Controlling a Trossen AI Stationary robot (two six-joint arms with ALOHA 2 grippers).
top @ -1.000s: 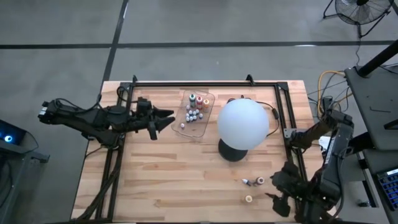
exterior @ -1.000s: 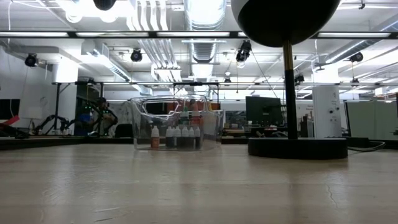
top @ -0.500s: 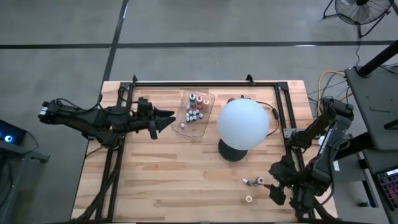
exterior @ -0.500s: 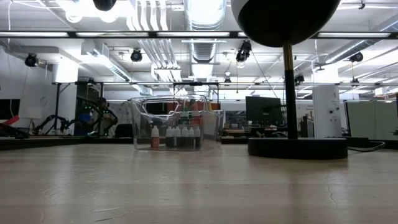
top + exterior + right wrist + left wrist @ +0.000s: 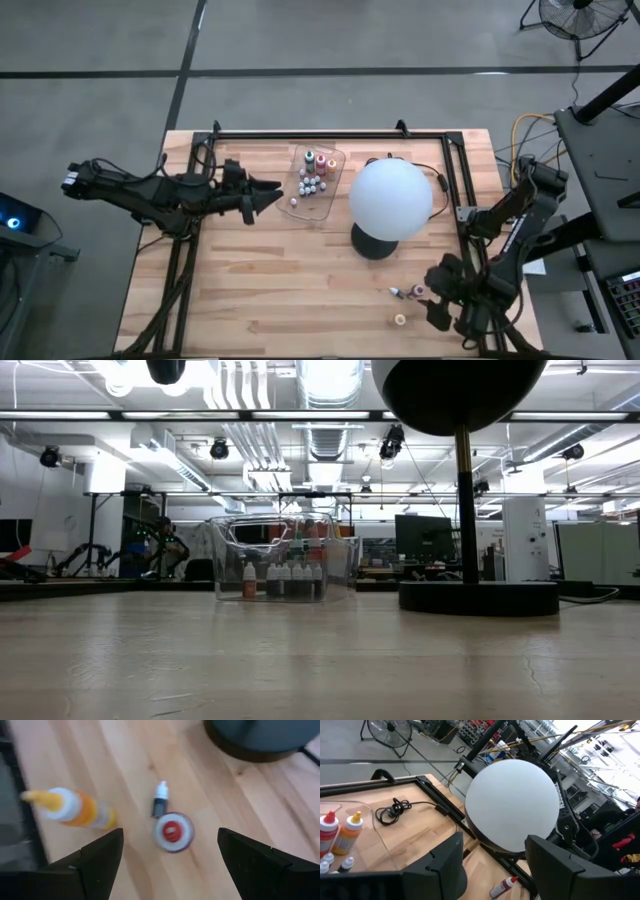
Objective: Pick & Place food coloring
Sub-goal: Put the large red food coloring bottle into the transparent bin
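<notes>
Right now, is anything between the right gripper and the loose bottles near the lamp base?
Nothing visible. The right gripper is open above the red-capped bottle, the small dark vial and the yellow bottle; only bare table lies below. The white globe lamp stands between them and the clear tray.

Open wood runs across the table's (image 5: 260, 290) near half, left of the lamp base (image 5: 372, 243). The white globe (image 5: 390, 199) overhangs that base and blocks descent from above there. The tray (image 5: 337, 160) sits just beside the globe, a narrow gap between. A cable (image 5: 392, 811) lies behind the globe. Three loose bottles (image 5: 165, 822) lie near the base, with bare wood around them.
</notes>
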